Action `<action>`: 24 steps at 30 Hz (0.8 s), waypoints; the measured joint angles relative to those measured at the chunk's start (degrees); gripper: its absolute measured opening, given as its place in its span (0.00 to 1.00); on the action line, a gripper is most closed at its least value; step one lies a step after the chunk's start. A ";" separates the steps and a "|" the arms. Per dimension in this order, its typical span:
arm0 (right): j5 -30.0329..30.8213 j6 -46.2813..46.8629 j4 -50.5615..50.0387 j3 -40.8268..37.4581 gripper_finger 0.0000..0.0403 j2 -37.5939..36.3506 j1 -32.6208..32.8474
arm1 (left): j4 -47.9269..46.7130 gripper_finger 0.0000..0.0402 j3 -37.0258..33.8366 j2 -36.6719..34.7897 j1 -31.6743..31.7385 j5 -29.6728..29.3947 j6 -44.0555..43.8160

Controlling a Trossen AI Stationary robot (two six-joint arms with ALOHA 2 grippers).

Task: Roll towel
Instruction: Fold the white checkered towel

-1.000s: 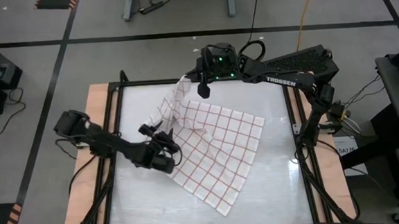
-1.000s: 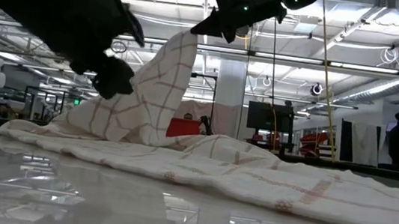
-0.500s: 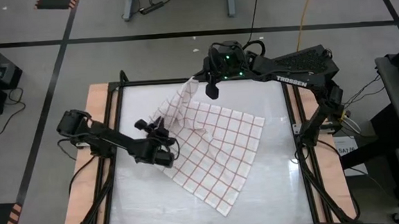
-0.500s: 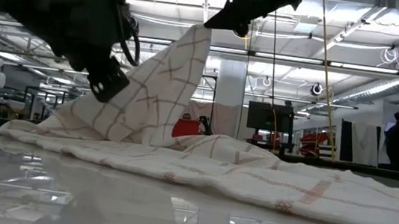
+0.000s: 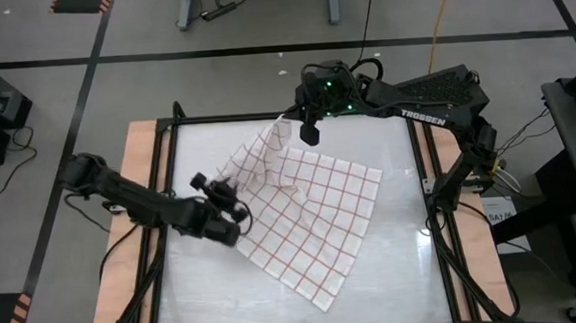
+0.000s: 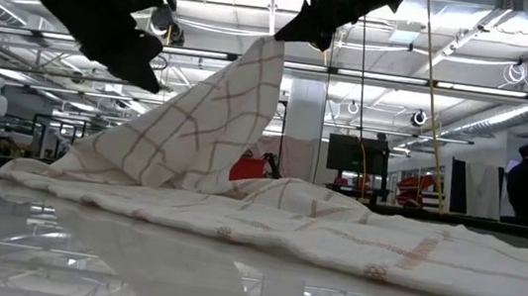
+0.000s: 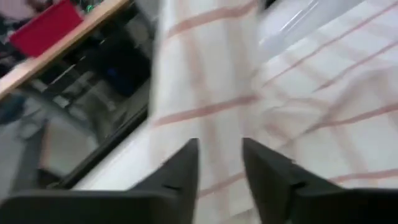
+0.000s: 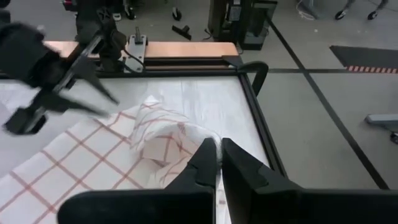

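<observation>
The towel (image 5: 311, 210) is white with a red-brown grid and lies spread on the glossy tabletop. Its far corner is raised into a tent (image 6: 218, 113). My right gripper (image 5: 309, 136) is shut on that raised corner, high over the table's far edge. My left gripper (image 5: 228, 193) hovers by the towel's left edge. Its fingers stand apart in the left wrist view (image 7: 221, 152), with blurred cloth showing beyond them. In the low view this gripper (image 6: 148, 70) hangs above the sloping cloth with a gap under it. My right gripper pinches the towel's far corner (image 8: 186, 134) between its two fingers, where the cloth comes to a thin point. The fingers slant downward from the table's far right. The corner (image 6: 273, 49) hangs lifted, and the cloth runs down in a taut slope to the rest of the towel, which lies flat.
A black frame (image 5: 422, 183) and wooden side rails (image 5: 144, 180) border the tabletop. Bare glossy surface (image 5: 216, 286) lies near the front left of the towel. A person (image 6: 524, 183) stands far off in the room behind.
My left gripper has risen off the towel's left edge and drawn back a little toward the table's left. My right gripper has carried the raised corner slightly toward the right, and the tented cloth has followed while the flat part stayed put.
</observation>
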 joint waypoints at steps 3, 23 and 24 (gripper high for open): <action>0.00 -0.16 0.07 -0.01 0.01 0.02 0.00 | 5.80 0.54 -2.12 3.22 -2.30 -6.07 1.02; -0.01 0.44 0.76 -0.01 0.01 0.09 0.00 | 22.65 0.84 0.01 29.58 8.21 -25.79 10.19; -0.02 0.46 0.57 -0.01 0.01 0.09 0.00 | 22.54 0.84 0.07 29.54 9.01 -25.77 10.80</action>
